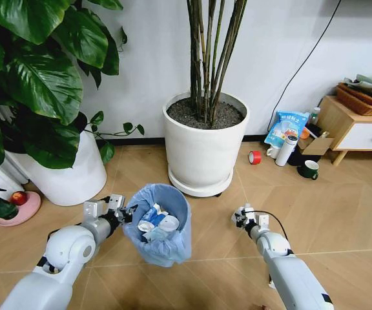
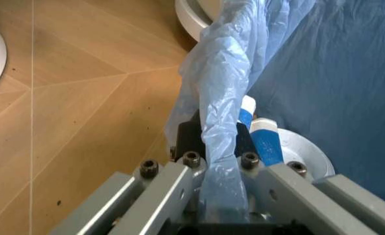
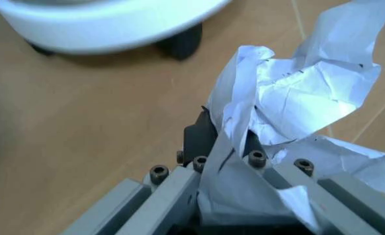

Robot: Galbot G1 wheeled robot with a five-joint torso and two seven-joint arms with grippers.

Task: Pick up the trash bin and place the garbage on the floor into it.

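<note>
The trash bin [image 1: 163,226], a small round bin lined with a crinkly light blue bag, hangs just in front of me over the wooden floor [image 1: 328,206]. My left gripper [image 1: 125,212] is shut on its left rim; in the left wrist view the fingers [image 2: 179,181] pinch the bag-covered rim [image 2: 222,122]. Blue-white wrappers and a white round lid [image 1: 157,221] lie inside. To the bin's right, my right gripper [image 1: 242,215] is shut on a crumpled white paper [image 3: 290,98], a piece of the garbage, held above the floor.
A large white pot [image 1: 204,145] with bamboo-like stems stands just behind the bin. Another white pot [image 1: 70,171] with big leaves is at the left. A red tape roll [image 1: 255,157], a bag, a cup and a wooden cabinet [image 1: 357,126] sit at the back right.
</note>
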